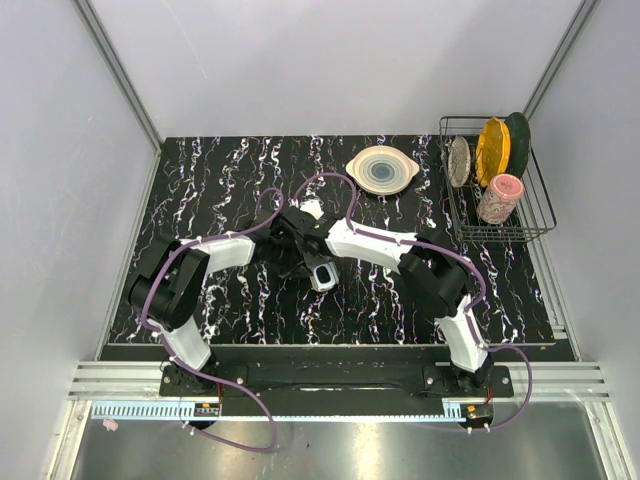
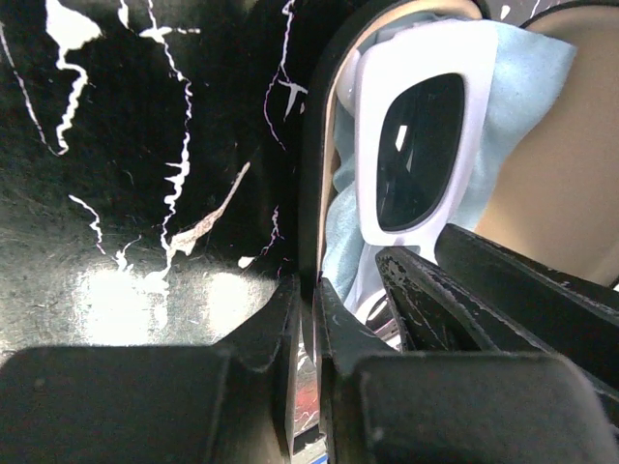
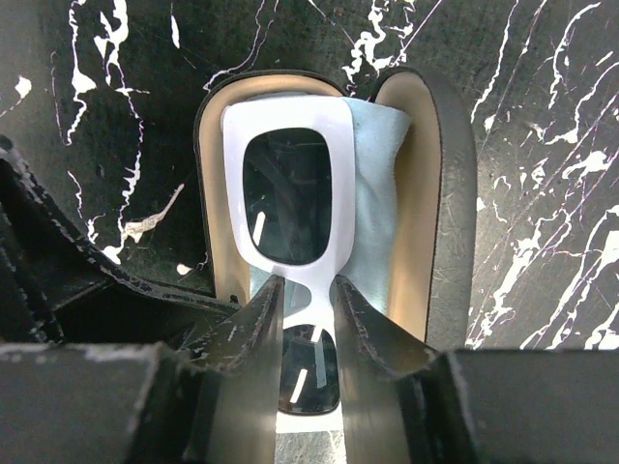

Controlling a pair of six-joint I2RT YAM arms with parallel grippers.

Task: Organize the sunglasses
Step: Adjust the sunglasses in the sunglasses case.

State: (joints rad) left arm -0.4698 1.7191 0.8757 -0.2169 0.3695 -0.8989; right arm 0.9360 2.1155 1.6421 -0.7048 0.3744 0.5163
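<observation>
The sunglasses (image 3: 288, 193), white-framed with dark lenses, lie on a light blue cloth (image 3: 372, 193) inside the open black case (image 3: 450, 193) with tan lining. My right gripper (image 3: 308, 285) comes down from above with a finger on each side of the bridge, closing on the sunglasses. My left gripper (image 2: 311, 290) is shut on the case's thin black side wall (image 2: 314, 145). Beside that wall the left wrist view also shows the sunglasses (image 2: 421, 150), the cloth (image 2: 527, 87) and the right gripper's fingers (image 2: 503, 280). In the top view both arms meet mid-table and hide part of the case.
A round grey-blue plate (image 1: 381, 169) lies at the back of the black marbled table (image 1: 220, 180). At the back right stands a wire dish rack (image 1: 540, 225) holding a pink cup (image 1: 499, 198), a yellow plate (image 1: 492, 150) and other dishes.
</observation>
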